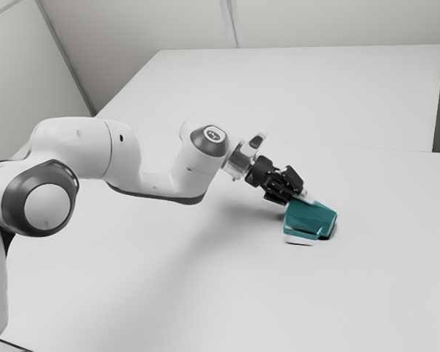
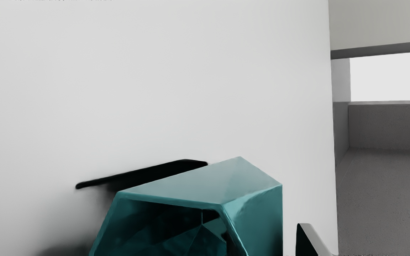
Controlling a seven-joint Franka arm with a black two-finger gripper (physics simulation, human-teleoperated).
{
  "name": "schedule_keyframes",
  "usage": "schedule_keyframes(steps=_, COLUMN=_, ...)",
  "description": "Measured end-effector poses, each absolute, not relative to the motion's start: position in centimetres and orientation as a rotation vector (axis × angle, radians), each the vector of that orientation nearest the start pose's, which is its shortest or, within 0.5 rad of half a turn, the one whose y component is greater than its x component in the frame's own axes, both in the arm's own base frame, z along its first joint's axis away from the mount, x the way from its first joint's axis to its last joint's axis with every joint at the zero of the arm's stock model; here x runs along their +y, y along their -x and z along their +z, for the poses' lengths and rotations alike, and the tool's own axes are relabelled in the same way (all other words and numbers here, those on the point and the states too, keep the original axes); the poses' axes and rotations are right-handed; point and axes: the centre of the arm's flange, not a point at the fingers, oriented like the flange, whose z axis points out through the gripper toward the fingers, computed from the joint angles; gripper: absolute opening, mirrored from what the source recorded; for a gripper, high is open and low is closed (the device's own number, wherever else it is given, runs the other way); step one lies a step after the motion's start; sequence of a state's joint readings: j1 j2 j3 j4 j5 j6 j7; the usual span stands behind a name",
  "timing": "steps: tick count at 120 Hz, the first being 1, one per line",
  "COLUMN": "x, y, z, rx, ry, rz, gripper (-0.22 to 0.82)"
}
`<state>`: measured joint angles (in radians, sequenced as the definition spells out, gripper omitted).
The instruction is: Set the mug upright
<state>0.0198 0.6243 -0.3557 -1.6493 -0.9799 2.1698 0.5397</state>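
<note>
The teal mug [image 1: 310,218] is tipped over, not upright, right at the end of the tool [image 1: 296,198], out on the pale table [image 1: 381,279]. Its open mouth faces the hand's camera, so its long axis runs away from the hand, aslant to it. The tool is released: a fingertip [image 2: 310,241] stands just beside the mug's wall, apart from it.

Surface [image 1: 381,279] was plain, matte, pale grey-white. Teal mug [image 1: 312,216] sat tipped at it, well in from the far edge, nearer the exterior view's right; full contact unclear. Mouth faced the wrist camera. Dark patch [image 2: 144,174] ran beside mug. Broad soft shadow [image 1: 194,257] fell toward exterior view's left.
</note>
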Motion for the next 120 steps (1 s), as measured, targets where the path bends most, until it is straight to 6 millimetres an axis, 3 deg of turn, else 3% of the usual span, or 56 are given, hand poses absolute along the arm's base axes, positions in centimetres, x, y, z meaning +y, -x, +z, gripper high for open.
schedule_keyframes(steps=21, x=-23.3, y=-64.9, z=28.9, rx=-0.233, ry=-2.133, rz=0.020, gripper=-0.11)
schedule_keyframes(steps=40, x=-23.7, y=-64.8, z=30.0, rx=-0.274, ry=-2.119, rz=0.045, gripper=-0.14)
schedule_keyframes(steps=62, x=-22.9, y=-64.1, z=36.0, rx=-0.371, ry=-2.170, rz=0.150, gripper=-0.15)
schedule_keyframes(steps=88, x=-18.0, y=-61.9, z=41.3, rx=-0.570, ry=-2.500, rz=0.235, gripper=-0.14)
schedule_keyframes(steps=104, x=-15.2, y=-60.3, z=42.4, rx=-0.680, ry=-2.748, rz=0.204, gripper=-0.14)
schedule_keyframes(steps=120, x=-11.8, y=-59.2, z=43.1, rx=-0.668, ry=-2.945, rz=0.170, gripper=-0.15)
